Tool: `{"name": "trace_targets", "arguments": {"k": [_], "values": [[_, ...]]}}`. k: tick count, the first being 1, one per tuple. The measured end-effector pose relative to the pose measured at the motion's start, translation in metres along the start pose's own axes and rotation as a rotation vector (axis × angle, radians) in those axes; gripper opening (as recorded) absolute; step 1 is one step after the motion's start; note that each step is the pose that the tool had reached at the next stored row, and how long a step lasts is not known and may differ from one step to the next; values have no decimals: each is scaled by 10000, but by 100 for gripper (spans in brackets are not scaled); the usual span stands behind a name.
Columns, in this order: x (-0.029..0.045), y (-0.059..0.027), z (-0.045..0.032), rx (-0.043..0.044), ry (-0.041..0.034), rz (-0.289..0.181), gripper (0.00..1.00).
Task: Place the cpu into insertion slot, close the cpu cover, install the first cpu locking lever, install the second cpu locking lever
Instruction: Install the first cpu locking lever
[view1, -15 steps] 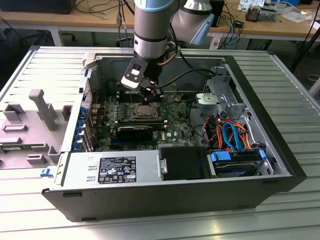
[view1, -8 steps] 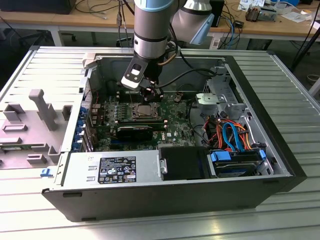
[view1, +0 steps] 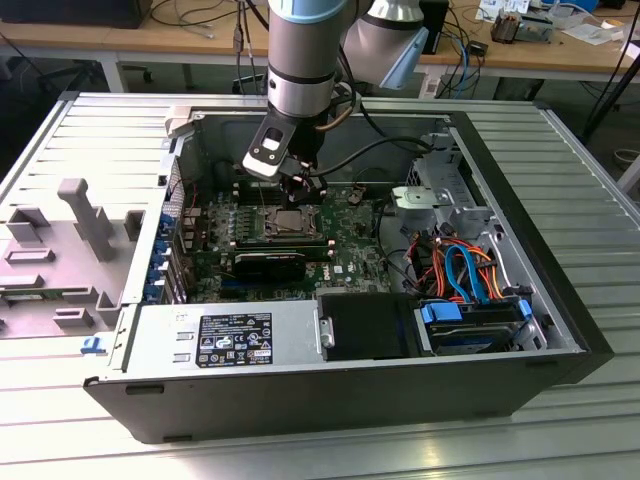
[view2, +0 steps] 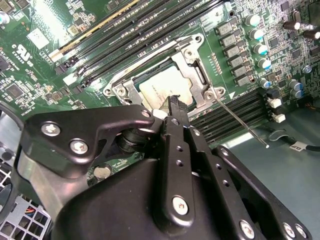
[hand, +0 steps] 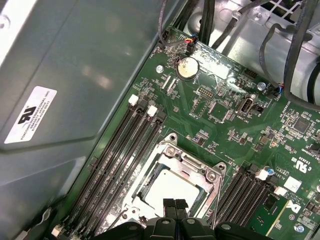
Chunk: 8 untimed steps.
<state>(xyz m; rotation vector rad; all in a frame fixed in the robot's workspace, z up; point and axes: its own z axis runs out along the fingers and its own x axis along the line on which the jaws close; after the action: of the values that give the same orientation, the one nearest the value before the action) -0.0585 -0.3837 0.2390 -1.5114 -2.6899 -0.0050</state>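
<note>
Your gripper (hand: 175, 203) has both fingers pressed together with nothing between them. The tips hang right over the near edge of the cpu (view2: 160, 86), though you can't tell whether they touch it. The chip sits directly under the fingertips in the insertion slot (view2: 116, 91). The cpu cover (view2: 196, 70) lies flat around it, and the silver top shows through its window. Just off to one side of the tips, a thin locking lever (view2: 240, 124) slants free across the green motherboard (hand: 225, 110). Black memory slots (view2: 125, 35) run just beyond the socket. In the exterior view, the arm reaches straight down into the open computer case (view1: 560, 250).
</note>
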Motion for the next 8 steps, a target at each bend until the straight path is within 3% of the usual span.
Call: {"name": "trace_targets", "arguments": {"k": [8], "values": [[0, 0, 0, 3, -2, -71, 11]]}}
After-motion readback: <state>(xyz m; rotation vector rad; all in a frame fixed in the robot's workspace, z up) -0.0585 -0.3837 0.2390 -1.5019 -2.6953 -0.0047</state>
